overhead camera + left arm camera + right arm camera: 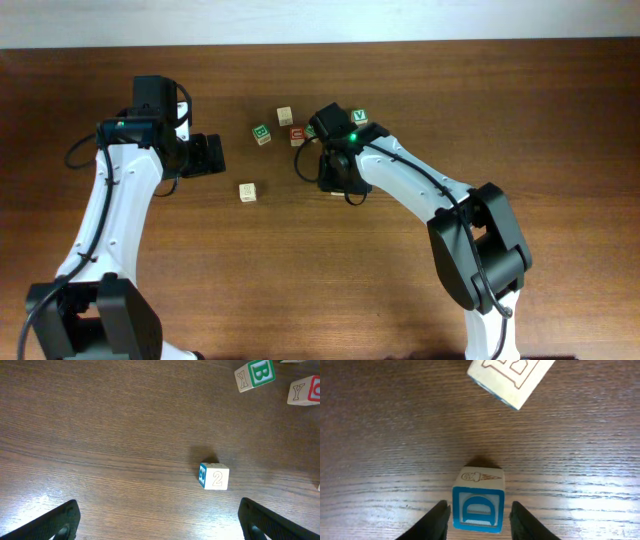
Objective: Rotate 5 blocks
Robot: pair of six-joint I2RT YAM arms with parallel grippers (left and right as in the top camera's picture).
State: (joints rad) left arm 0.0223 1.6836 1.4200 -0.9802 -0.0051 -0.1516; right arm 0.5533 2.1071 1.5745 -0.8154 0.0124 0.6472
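Two claws are at work over a dark wooden table (pixel 520 110), and the blocks lie in a loose group at the upper middle of the overhead view.

The right claw (pixel 480 506) is low over a blue "D" cube (pixel 478 510) at the bottom centre of the right wrist view. Its fingers (pixel 438 521) stand narrowly either side of the cube. The finger on the frame's left is against the cube's edge, while a sliver of table shows between the cube and the other finger, so the cube is flanked rather than squeezed. The cube sits flat on the table, with an ice-cream cone printed on the pale face toward the top of the frame. Well above it, at the top edge, lies a pale cube with blue edging (pixel 510 377), turned at an angle and apart from the "D" cube.

The left claw (pixel 159 510) is spread wide and holds nothing; only its two dark tips show in the lower corners of the left wrist view. A "2" cube (pixel 216 477), pale with one blue side, rests on the table just above the gap between them, nearer the right tip. In the upper right corner of that view sit the green "B" cube (pixel 255 375) and the red-faced cube (pixel 306 390), close together.

From overhead, a green "V" cube (pixel 359 117) lies just upper right of the right wrist, and a plain pale cube (pixel 285 116) sits above the red-faced one.
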